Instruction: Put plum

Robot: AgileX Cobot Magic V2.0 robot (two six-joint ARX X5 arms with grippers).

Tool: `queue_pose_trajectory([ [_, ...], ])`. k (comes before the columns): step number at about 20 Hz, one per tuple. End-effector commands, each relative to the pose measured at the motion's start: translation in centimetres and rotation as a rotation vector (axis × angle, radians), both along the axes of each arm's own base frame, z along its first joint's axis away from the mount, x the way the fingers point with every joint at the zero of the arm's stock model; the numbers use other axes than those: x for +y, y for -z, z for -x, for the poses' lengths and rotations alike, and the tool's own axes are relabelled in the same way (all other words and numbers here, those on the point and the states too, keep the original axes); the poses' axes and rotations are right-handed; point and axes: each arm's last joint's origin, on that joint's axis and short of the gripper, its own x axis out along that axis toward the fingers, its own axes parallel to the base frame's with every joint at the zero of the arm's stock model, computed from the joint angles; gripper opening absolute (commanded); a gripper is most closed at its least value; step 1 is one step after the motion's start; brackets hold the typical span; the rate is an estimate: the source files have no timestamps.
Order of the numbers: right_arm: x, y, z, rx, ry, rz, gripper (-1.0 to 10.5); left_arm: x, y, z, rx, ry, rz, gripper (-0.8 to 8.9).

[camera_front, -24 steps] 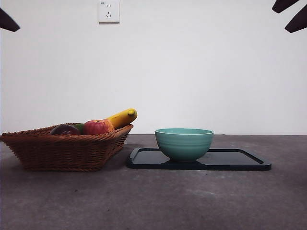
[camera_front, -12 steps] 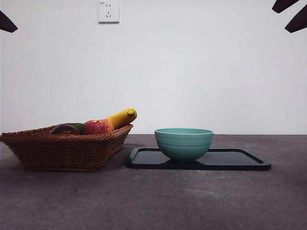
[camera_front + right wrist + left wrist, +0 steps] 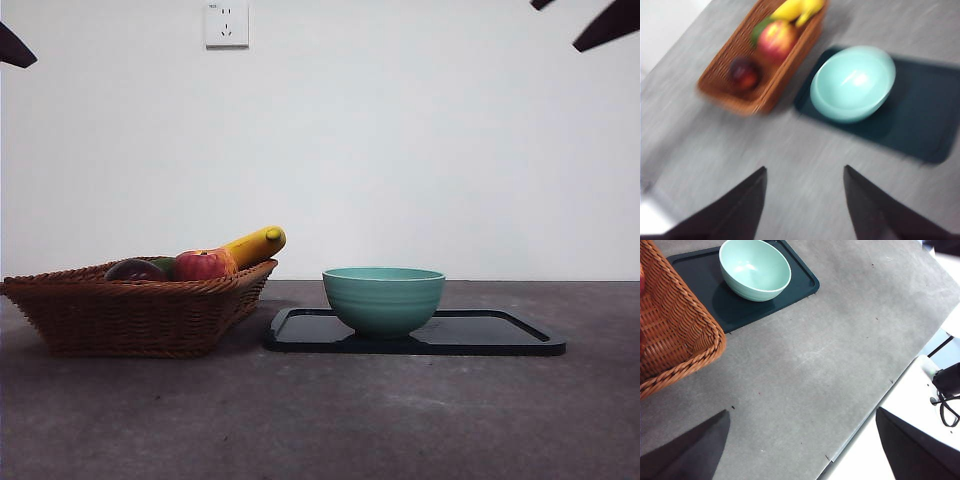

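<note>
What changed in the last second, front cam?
Only the dark arm tip at the top right corner shifted: it sits higher and further left, with less of it showing. Nothing was grasped or released. The plum stays in the basket, the bowl on the tray, the top left tip nearly unchanged.

Front view: low, near table height, facing level across the table toward the wall, close to the basket (image 3: 140,310) and bowl (image 3: 384,298). Left wrist view: high, looking obliquely down past the table's edge. Right wrist view: high, looking down, blurred. All three share basket, bowl and dark tray (image 3: 500,335).
</note>
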Motion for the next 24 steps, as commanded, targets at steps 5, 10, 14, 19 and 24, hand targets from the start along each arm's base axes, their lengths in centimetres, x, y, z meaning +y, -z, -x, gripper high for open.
queue_pose_trajectory([
  [5,1.3,-3.1,-7.9,0.02,0.056,0.034,2.7,-0.1,-0.5,-0.1,-0.034,0.019,0.002,4.63],
  [10,2.8,-1.6,-14.8,0.089,0.063,0.105,2.7,-0.1,-0.5,-0.1,-0.034,0.019,0.002,4.63],
  [14,3.8,1.7,-18.5,0.166,0.067,0.166,2.7,-0.1,-0.5,-0.1,-0.034,0.019,0.002,4.63],
  [19,4.6,6.2,-21.2,0.263,0.064,0.221,2.7,-0.1,-0.5,-0.1,-0.034,0.019,0.002,4.63],
  [24,5.6,10.0,-22.6,0.345,0.045,0.252,2.7,-0.1,-0.5,-0.1,-0.035,0.02,0.002,4.63],
])
